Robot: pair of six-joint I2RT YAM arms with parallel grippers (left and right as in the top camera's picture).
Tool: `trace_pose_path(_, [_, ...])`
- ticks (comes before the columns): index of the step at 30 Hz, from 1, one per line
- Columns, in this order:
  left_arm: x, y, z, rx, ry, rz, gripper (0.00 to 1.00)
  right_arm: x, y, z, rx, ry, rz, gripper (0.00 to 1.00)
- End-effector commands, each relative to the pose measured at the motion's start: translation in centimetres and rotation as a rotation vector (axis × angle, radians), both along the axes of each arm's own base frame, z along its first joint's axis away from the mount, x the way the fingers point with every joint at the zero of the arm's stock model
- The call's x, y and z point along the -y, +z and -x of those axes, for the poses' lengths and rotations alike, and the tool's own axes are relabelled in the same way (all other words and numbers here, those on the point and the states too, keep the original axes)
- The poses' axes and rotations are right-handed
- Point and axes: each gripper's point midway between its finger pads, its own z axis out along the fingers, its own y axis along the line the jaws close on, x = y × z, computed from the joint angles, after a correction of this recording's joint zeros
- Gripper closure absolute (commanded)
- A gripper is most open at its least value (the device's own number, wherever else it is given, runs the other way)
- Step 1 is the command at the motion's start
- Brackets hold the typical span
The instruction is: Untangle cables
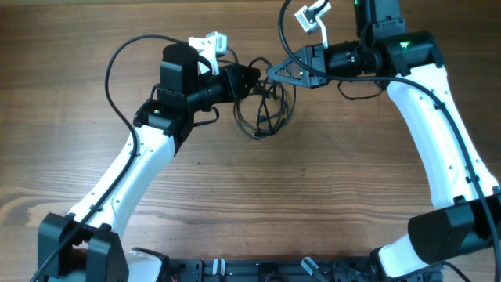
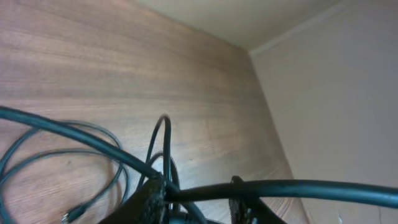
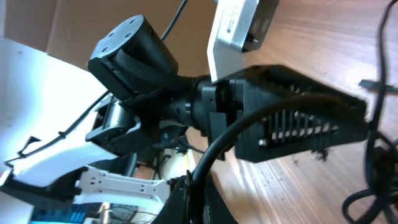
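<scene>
The thin black cables (image 1: 262, 117) hang in tangled loops between my two grippers and rest on the wooden table (image 1: 313, 204). My left gripper (image 1: 250, 77) is at the top left of the tangle. In the left wrist view its jaws (image 2: 196, 202) sit narrowly apart with cable strands between them, and loose loops (image 2: 93, 155) with a plug end (image 2: 71, 216) lie on the wood beyond. My right gripper (image 1: 275, 72) faces it from the right. In the right wrist view its jaws (image 3: 189, 183) are shut, and one cable (image 3: 214, 143) arcs up and to the right in front of the left gripper (image 3: 311, 124).
Thicker black arm wires (image 1: 286, 31) loop behind the left arm (image 1: 117, 70) and above the right arm. The two grippers are almost touching above the table's back middle. More loose cable shows at the right edge of the right wrist view (image 3: 373, 155).
</scene>
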Motion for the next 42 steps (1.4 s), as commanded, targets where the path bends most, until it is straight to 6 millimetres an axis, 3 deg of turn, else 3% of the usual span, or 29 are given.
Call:
trace_pose_path(1, [0.3, 0.9, -0.5, 0.046, -0.004, 0.015, 0.62, -0.7, 1.4, 1.6, -0.053, 0.051, -0.057, 0.96])
trace_pose_path(5, [0.1, 1.4, -1.1, 0.041, 0.042, 0.041, 0.62, -1.0, 1.4, 1.8, -0.082, 0.050, -0.051, 0.96])
trace_pose_path(9, [-0.2, 1.4, -1.4, 0.021, 0.073, 0.053, 0.96, -1.1, 1.3, 1.9, -0.100, 0.046, -0.047, 0.96])
trace_pose_path(20, [-0.2, 1.0, -1.3, -0.021, 0.094, 0.069, 0.96, -1.2, 1.3, 1.8, -0.115, 0.038, -0.042, 0.96])
trace_pose_path(23, [0.6, 1.3, -0.9, 0.034, 0.041, 0.041, 0.82, -1.2, 1.3, 1.8, -0.114, 0.038, -0.042, 0.96])
trace_pose_path(28, [1.3, 1.1, 0.3, 0.151, -0.107, -0.043, 0.76, -1.0, 1.3, 1.6, -0.112, 0.033, -0.043, 0.96])
trace_pose_path(30, [0.7, 0.2, 0.5, 0.157, -0.124, -0.094, 0.74, -0.7, 1.3, 1.3, -0.110, 0.023, -0.043, 0.96])
trace_pose_path(33, [-1.1, -0.6, 0.8, 0.164, -0.174, -0.124, 0.60, -0.1, 1.4, 0.7, -0.097, 0.002, -0.047, 0.96])
trace_pose_path(38, [-2.5, 1.1, 2.4, 0.286, -0.358, -0.046, 0.56, 0.2, 1.6, 0.2, -0.075, -0.007, -0.054, 0.96])
trace_pose_path(42, [-1.7, 1.6, 3.4, 0.353, -0.438, -0.036, 0.53, 0.2, 1.6, 0.2, -0.075, -0.006, -0.054, 0.96])
